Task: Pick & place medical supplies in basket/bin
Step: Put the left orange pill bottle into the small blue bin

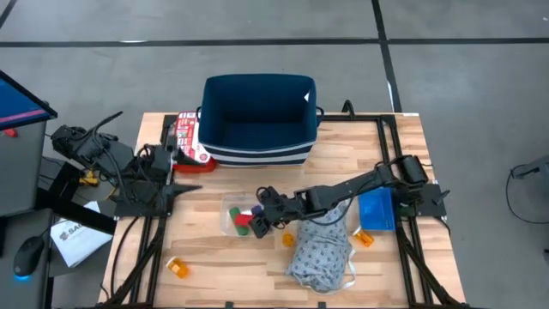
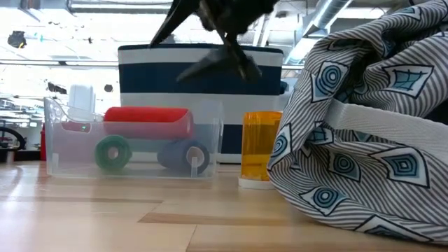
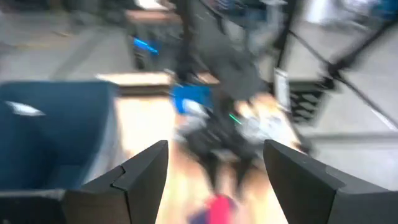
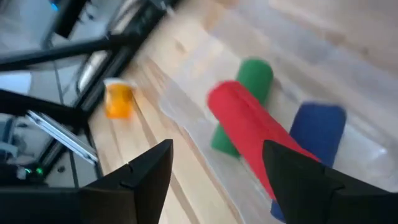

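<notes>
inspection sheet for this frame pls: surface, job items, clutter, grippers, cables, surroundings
Surface: wooden table, slatted top.
Job's things: navy basket at the far edge; red cylinder lying on the green cylinder and blue cylinder in the clear tray; orange bottles; grey cloth; blue bin.
Clutter: red-and-white box beside the basket.
Grippers: right gripper open above the tray; left gripper open, at the table's left side.
Cables: dark bundle on the left arm.
Surroundings: grey floor; papers off the table's left edge.

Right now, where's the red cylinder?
In the high view, the red cylinder lies in the clear tray at table centre, on the green and blue ones, below the right gripper.
</notes>
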Controlling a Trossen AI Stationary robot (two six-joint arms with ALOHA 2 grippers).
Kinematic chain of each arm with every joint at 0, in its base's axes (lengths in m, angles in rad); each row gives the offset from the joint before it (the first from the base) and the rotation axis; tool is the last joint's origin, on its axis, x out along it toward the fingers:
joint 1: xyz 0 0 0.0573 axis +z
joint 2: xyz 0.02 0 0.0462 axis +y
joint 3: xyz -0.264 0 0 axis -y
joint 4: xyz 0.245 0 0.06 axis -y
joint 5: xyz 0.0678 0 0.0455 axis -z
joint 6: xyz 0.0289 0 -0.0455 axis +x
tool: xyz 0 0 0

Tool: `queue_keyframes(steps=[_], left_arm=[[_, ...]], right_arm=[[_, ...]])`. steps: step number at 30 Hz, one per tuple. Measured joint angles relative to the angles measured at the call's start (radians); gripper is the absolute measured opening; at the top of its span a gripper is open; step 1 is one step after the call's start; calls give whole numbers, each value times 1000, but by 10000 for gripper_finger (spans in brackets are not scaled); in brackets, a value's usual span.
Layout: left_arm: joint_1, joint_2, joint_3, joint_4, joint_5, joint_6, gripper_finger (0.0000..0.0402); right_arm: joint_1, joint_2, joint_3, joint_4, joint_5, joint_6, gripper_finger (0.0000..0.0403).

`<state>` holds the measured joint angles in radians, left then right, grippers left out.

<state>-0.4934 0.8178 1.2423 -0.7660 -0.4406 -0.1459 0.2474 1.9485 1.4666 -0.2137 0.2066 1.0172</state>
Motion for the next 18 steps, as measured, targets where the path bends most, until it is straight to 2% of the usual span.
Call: queue_keyframes(steps=[6, 11, 15, 18], left_arm=[[0, 53, 0, -234, 243, -123, 253], [-37, 193, 0, -442, 480, -68, 253], [-151, 315, 0, -515, 591, 15, 253], [-248, 379, -7, -543, 602, 34, 254]], right_arm=[[0, -106, 0, -15, 103, -41, 244], [0, -188, 0, -18, 176, -67, 244], [9, -246, 0, -18, 229, -85, 244], [25, -273, 0, -21, 258, -99, 244]])
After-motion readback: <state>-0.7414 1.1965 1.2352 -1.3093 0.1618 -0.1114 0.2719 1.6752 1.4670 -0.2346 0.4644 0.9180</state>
